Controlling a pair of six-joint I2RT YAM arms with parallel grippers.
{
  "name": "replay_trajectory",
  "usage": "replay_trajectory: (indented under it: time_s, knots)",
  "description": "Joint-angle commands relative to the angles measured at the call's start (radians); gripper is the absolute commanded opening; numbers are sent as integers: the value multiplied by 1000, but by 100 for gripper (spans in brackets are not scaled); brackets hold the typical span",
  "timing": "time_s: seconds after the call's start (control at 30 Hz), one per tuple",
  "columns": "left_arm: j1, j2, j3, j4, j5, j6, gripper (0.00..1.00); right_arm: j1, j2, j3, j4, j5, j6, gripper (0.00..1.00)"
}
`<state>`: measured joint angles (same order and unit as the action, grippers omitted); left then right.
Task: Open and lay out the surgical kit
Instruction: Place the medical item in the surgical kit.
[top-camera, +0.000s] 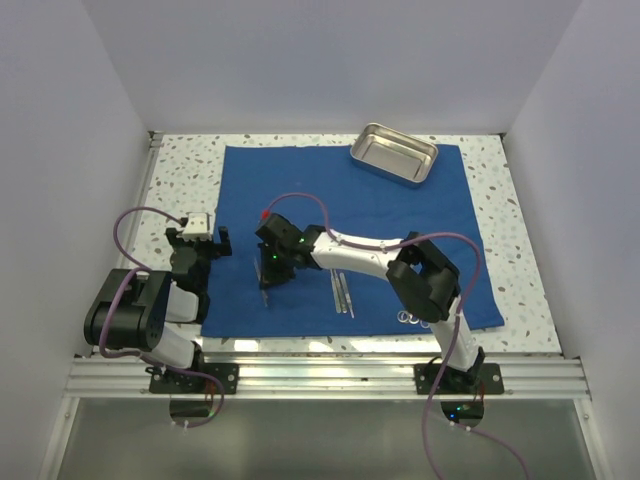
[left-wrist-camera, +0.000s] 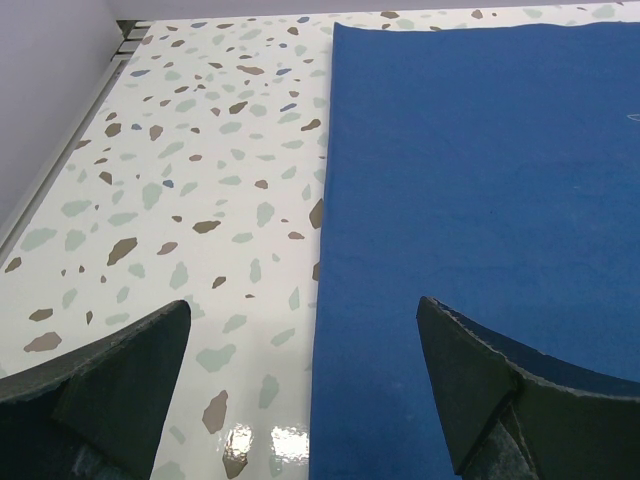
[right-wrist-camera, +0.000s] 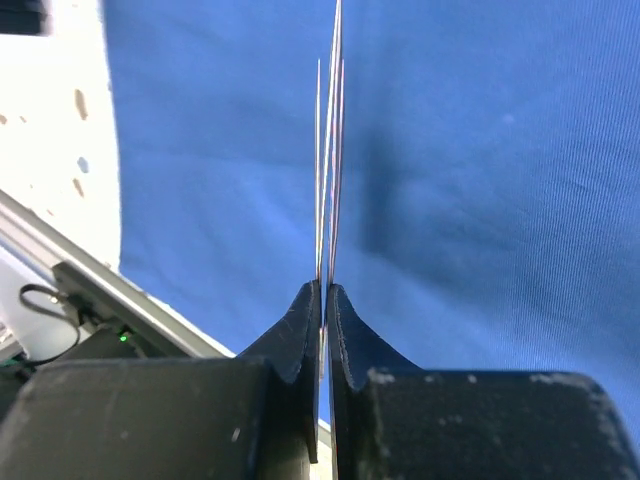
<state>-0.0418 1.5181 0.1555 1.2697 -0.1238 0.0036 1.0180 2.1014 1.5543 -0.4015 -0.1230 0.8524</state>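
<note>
The royal-blue cloth (top-camera: 400, 215) of the surgical kit lies spread flat on the table. The shiny steel tray (top-camera: 393, 153) stands on its far edge. My right gripper (top-camera: 268, 278) hovers over the near left part of the cloth, shut on thin steel tweezers (right-wrist-camera: 329, 150) that stick straight out from the right gripper (right-wrist-camera: 325, 288). Other slim steel tools lie on the cloth beside it. The ring handles of the forceps (top-camera: 411, 318) peek out from under my right arm. My left gripper (top-camera: 200, 243) is open and empty over the cloth's left edge (left-wrist-camera: 322, 260).
The speckled tabletop (left-wrist-camera: 190, 180) shows left of the cloth, bounded by white walls on three sides. An aluminium rail (top-camera: 330, 375) runs along the near edge with both arm bases on it.
</note>
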Motion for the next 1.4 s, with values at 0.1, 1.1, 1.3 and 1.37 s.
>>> replay_trajectory:
  time_s: [0.1,1.1,1.3,1.37]
  knots:
    - [-1,-6,15,86,-8,12,100,-4,-53,81,-143,31,-87,0]
    - [-1,-6,15,85,-8,12,100,-4,-158,-62,-296,9,-288,13]
    - [-1,-6,13,86,-8,12,100,-4,-159,-50,-298,19,-282,0]
    - [-1,-7,15,86,-8,12,100,-4,-161,-50,-296,16,-280,0]
